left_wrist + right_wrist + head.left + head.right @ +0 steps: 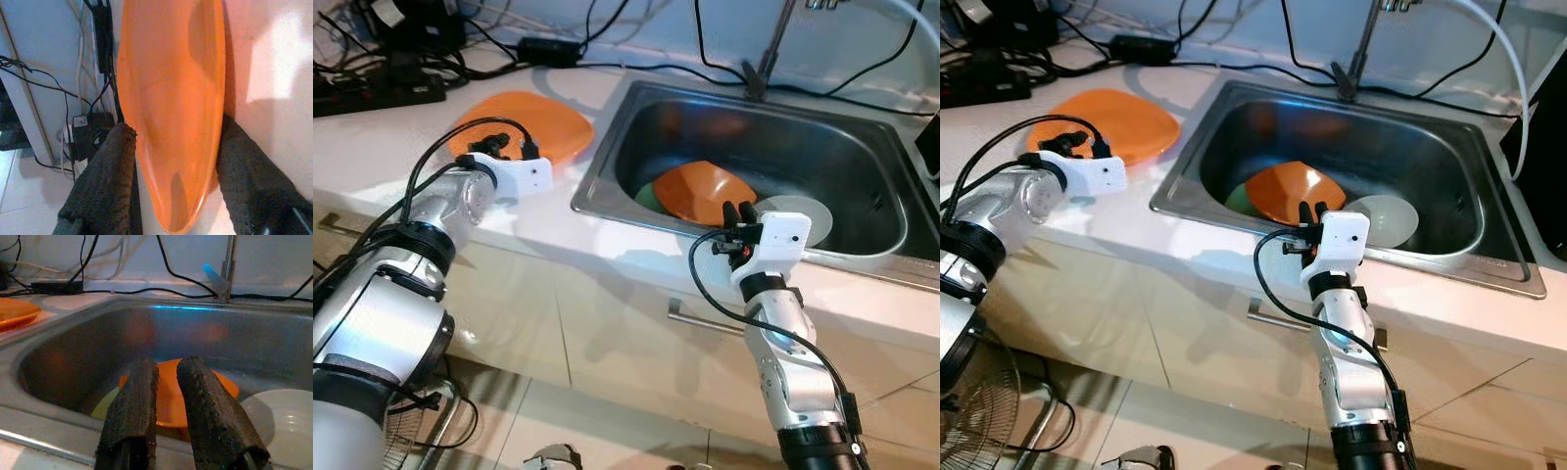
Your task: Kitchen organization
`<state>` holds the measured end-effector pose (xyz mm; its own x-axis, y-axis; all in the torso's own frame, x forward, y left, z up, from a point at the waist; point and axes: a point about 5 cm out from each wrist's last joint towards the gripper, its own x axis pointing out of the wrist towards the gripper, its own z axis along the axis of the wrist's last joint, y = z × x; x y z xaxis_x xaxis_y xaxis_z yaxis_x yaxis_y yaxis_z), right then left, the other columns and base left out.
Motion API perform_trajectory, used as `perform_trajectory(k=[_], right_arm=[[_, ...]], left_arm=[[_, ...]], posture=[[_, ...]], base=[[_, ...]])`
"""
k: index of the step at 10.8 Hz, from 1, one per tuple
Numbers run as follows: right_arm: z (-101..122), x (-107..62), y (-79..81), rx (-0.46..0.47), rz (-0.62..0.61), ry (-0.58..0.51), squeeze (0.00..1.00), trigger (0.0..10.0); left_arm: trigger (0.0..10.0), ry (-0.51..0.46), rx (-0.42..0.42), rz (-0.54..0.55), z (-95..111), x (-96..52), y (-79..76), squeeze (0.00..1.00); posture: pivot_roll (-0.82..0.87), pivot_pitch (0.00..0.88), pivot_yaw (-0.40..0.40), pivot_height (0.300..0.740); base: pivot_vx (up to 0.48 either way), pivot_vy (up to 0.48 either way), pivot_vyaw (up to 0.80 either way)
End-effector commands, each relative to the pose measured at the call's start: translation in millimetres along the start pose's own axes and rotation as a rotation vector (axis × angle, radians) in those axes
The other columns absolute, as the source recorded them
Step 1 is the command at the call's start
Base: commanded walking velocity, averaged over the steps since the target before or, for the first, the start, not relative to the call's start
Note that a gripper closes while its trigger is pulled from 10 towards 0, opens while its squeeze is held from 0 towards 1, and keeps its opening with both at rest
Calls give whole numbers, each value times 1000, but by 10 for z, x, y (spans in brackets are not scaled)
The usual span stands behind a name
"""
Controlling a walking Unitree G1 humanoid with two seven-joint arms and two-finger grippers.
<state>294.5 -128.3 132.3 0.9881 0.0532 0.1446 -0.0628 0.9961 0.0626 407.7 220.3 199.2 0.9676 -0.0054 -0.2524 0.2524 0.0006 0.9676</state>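
Left gripper [171, 166] fingers apart astride orange plate [524, 122] on table [372, 147], right gripper [168, 396] nearly together over sink [862, 166], second orange plate [700, 191] tilted inside, rim toward 12 o'clock, no legible writing.

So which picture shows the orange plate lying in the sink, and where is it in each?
Left eye view: orange plate in the sink, at the basin's near side, just beyond the right hand.
Right eye view: the same plate, beside the white plate.
Right wrist view: it lies behind the fingers.
Left wrist view: not this plate.
Shared landmark: the faucet.
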Motion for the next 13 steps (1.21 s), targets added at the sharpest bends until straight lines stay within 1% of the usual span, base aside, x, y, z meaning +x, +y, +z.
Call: perform_trajectory(k=[1, 3, 7, 11, 12, 13], right_arm=[[-48, -28, -15, -4, -7, 36, 0, 10000], [-37, -32, -23, -5, -13, 45, 0, 10000], [-34, -40, -38, -2, -27, 51, 0, 10000], [-29, -5, -45, -3, -31, 51, 0, 10000], [-29, 8, -47, -4, -33, 49, 0, 10000], [-25, 34, -46, -4, -34, 46, 0, 10000]], left_arm=[[0, 5, -3, -31, -15, -1, -58, 0], [0, -9, -12, -37, 10, 3, -76, 0], [0, -23, -11, -38, 45, 8, -65, 0], [0, -33, -13, -41, 61, 10, -60, 0], [0, -36, -11, -34, 71, 12, -42, 0], [0, -42, -2, -8, 86, 13, 19, 0]], posture=[[26, 152, -39, 740], [24, 162, -37, 740], [22, 159, -32, 740], [23, 146, -32, 740], [25, 140, -31, 740], [30, 132, -31, 740]], base=[[0, 0, 0], [0, 0, 0], [0, 0, 0], [0, 0, 0], [0, 0, 0], [0, 0, 0]])
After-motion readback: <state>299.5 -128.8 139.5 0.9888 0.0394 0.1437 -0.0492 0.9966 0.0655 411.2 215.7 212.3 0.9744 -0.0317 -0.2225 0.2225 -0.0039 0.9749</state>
